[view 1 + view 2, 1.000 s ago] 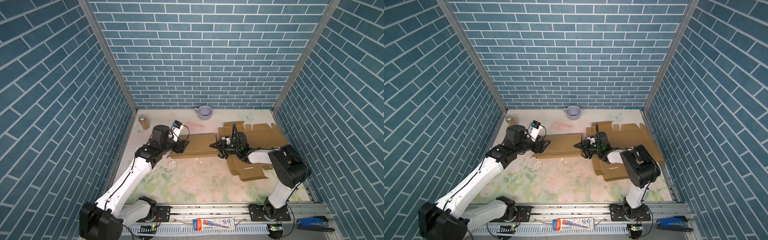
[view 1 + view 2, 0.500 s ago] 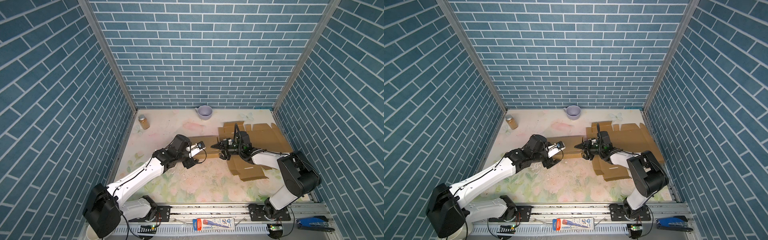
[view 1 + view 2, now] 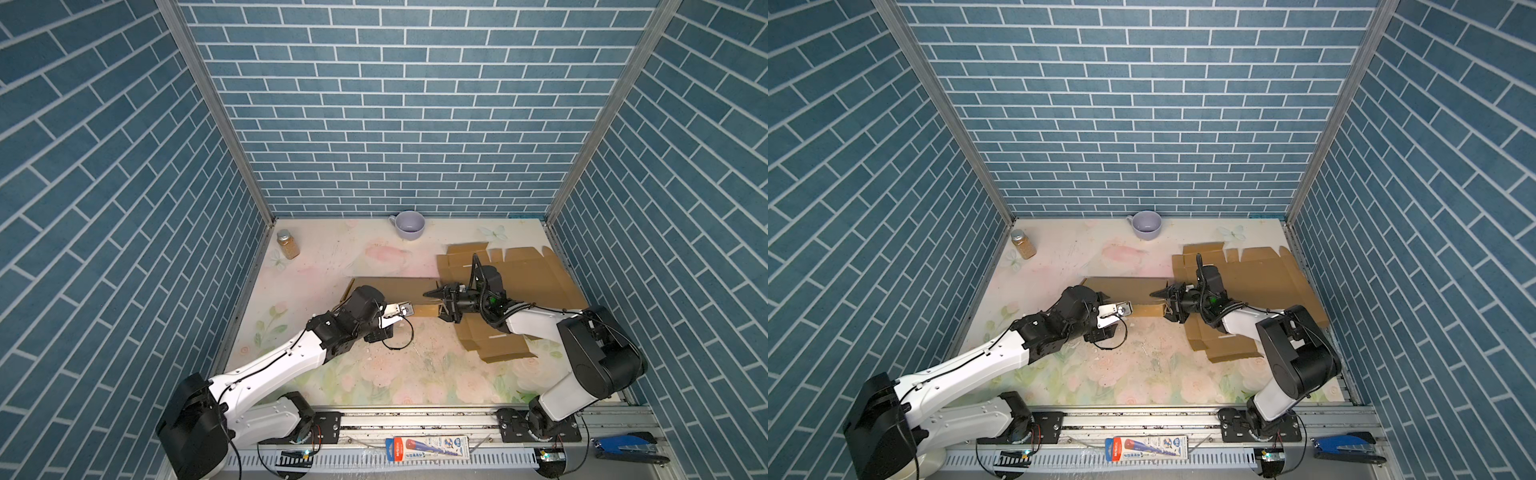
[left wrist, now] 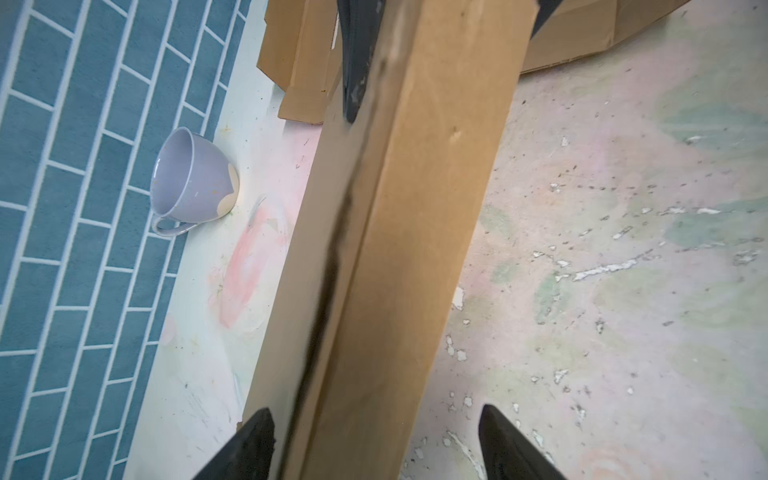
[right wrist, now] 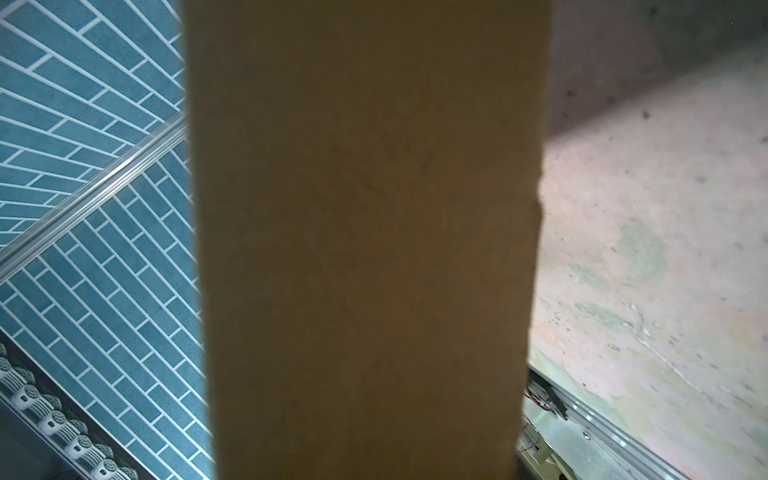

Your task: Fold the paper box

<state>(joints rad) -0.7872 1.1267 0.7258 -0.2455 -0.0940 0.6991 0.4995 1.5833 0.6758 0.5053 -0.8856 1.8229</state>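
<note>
So the paper box [image 3: 395, 286] is lying mid-bench [image 3: 415, 365] between the two arms, right next to the flat cardboard sheets [image 3: 536, 274]. The right end effector [image 3: 437, 306] is clamping one end of its folded-up wall. The left end effector [image 4: 375, 415] is hanging spread wide at the other end, with its fingers [image 4: 253, 440] straddling the wall and one of them clearly not touching it.

Both top views: set high at the front, angled down, near-identical, covering the whole bench [image 3: 395, 365]. Wrist views: very close, both filled by the same cardboard box [image 4: 415, 208] wall.
</note>
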